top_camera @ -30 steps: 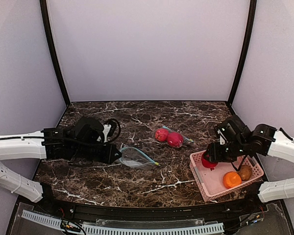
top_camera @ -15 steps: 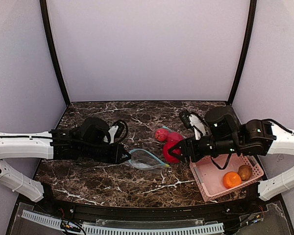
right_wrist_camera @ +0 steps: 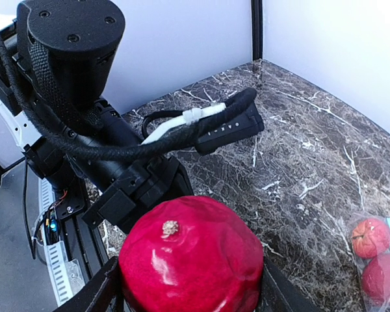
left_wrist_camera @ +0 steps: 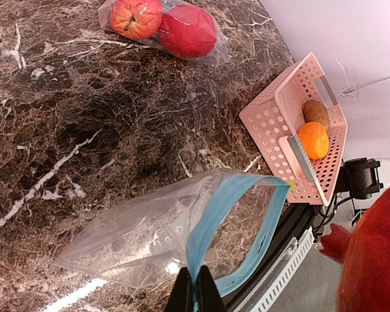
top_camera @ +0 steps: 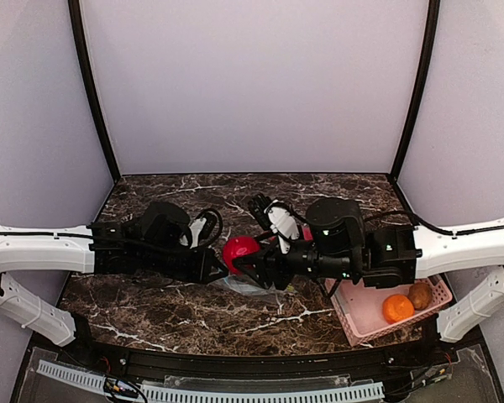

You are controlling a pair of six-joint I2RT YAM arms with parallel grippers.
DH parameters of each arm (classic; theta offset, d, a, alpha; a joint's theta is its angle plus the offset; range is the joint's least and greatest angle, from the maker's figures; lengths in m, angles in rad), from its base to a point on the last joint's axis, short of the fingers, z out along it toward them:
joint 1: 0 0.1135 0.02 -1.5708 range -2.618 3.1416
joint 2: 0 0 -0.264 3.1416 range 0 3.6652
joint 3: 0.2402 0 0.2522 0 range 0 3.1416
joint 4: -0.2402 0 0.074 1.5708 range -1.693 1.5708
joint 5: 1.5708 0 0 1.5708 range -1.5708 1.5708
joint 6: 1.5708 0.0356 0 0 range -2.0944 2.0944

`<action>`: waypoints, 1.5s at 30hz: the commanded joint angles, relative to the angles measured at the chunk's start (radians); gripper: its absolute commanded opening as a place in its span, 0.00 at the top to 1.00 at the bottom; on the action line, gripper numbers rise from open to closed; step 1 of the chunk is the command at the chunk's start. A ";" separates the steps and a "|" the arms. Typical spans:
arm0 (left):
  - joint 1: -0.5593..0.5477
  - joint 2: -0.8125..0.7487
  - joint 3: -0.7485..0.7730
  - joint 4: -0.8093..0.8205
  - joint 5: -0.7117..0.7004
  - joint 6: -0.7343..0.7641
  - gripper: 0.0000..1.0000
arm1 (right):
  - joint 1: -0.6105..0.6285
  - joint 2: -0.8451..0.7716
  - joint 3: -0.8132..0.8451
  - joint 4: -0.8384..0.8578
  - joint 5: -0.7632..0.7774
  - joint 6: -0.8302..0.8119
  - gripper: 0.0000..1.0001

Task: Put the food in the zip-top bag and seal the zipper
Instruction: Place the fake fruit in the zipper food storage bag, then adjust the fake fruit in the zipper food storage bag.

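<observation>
My left gripper [top_camera: 215, 269] is shut on the blue zipper edge of a clear zip-top bag [left_wrist_camera: 149, 234], its fingertips [left_wrist_camera: 195, 294] pinching the rim. The bag's mouth gapes open just above the marble table. My right gripper [right_wrist_camera: 192, 289] is shut on a glossy red fruit [right_wrist_camera: 192, 257] and holds it in the air beside the left gripper [top_camera: 239, 252], above the bag. The fruit also shows at the left wrist view's edge [left_wrist_camera: 377, 260]. Two more red fruits [left_wrist_camera: 162, 26] lie in a second clear bag at the back. An orange fruit [top_camera: 397, 308] sits in the pink basket [top_camera: 353, 315].
The pink basket [left_wrist_camera: 273, 130] stands at the front right and also holds a brown fruit [top_camera: 420, 295]. The second bag with its two red fruits [right_wrist_camera: 372, 257] lies behind my right arm. Both arms crowd the table's middle. The front table edge is close below the bag.
My right arm has swung left from the basket with the red fruit, ending beside the left gripper over the bag. The left gripper with the bag has shifted slightly right.
</observation>
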 commanded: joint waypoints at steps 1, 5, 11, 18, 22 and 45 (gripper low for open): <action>-0.001 -0.002 -0.007 0.005 0.012 -0.004 0.99 | 0.005 0.030 -0.015 0.104 0.025 -0.065 0.64; -0.001 -0.002 -0.005 0.006 0.012 -0.005 0.99 | 0.004 0.058 -0.034 0.105 0.021 -0.044 0.65; -0.001 -0.004 0.001 0.002 0.014 -0.003 0.99 | -0.001 0.081 -0.073 0.093 0.044 0.005 0.65; -0.001 -0.008 0.001 0.001 0.017 -0.003 0.99 | -0.021 0.132 -0.058 0.025 0.078 0.063 0.65; -0.001 -0.011 -0.002 0.002 0.016 -0.003 0.99 | -0.039 0.175 -0.003 -0.093 0.110 0.119 0.61; -0.002 -0.014 -0.010 0.007 0.014 -0.003 0.99 | -0.048 0.203 0.215 -0.435 0.136 0.319 0.01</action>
